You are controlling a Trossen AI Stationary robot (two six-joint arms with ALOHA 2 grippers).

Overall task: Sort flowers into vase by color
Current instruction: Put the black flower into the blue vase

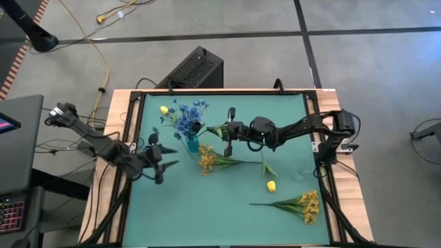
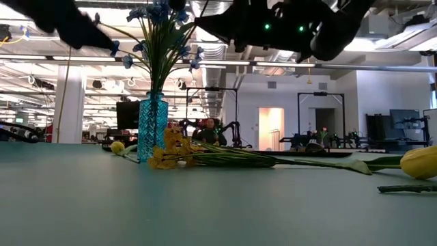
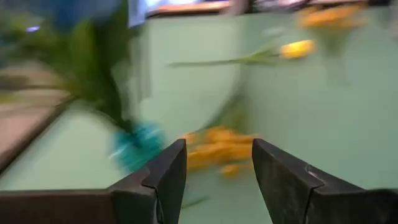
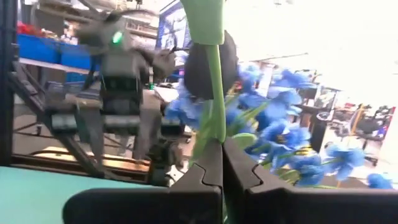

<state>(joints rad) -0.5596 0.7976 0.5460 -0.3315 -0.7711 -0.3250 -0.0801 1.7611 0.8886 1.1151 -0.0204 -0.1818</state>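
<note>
Vase first: the blue cut-glass vase (image 2: 152,127) stands upright near the table's far left, blue blossom sprigs (image 1: 187,116) fanning out of it. No readable writing anywhere. Right gripper (image 1: 229,131) reaches in beside the bouquet, jaws pressed together on a thin green stem with a dark bud (image 4: 209,65) above them. Left gripper (image 1: 156,158) moves high above the table just left of the vase, fingers spread, holding nothing. Yellow-orange cluster (image 1: 207,160) lies beside the vase; another (image 1: 309,204) near the front right; a yellow bud (image 1: 271,186) between them.
</note>
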